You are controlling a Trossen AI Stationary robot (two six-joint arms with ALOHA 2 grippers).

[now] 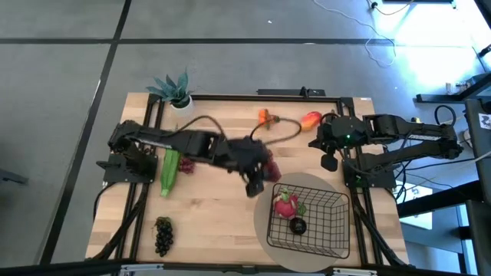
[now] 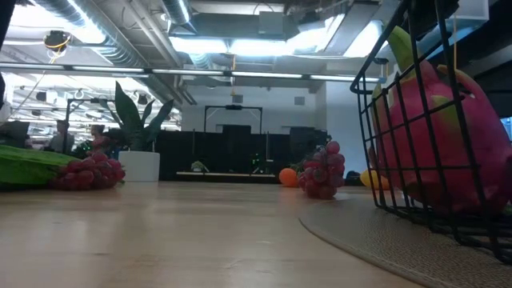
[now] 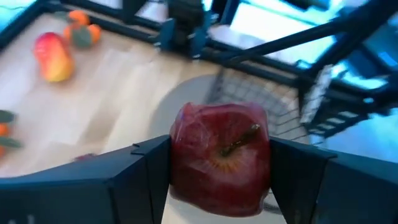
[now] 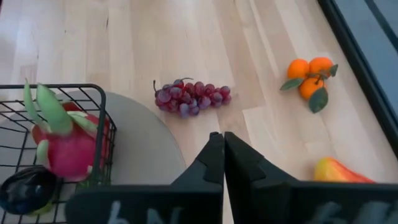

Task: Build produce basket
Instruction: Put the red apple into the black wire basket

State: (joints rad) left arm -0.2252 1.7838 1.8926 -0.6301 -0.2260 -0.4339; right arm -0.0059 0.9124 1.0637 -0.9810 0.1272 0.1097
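The mango (image 4: 341, 171) is partly hidden by the gripper in the right wrist view, the basket (image 2: 416, 172) runs off the low view, and the left arm is motion-blurred from above.

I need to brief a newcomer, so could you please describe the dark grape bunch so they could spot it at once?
Start at the wooden table and go to its near-left corner, far from the basket. The dark grape bunch lies there alone, almost black, unlike the reddish bunch beside the green stalk.
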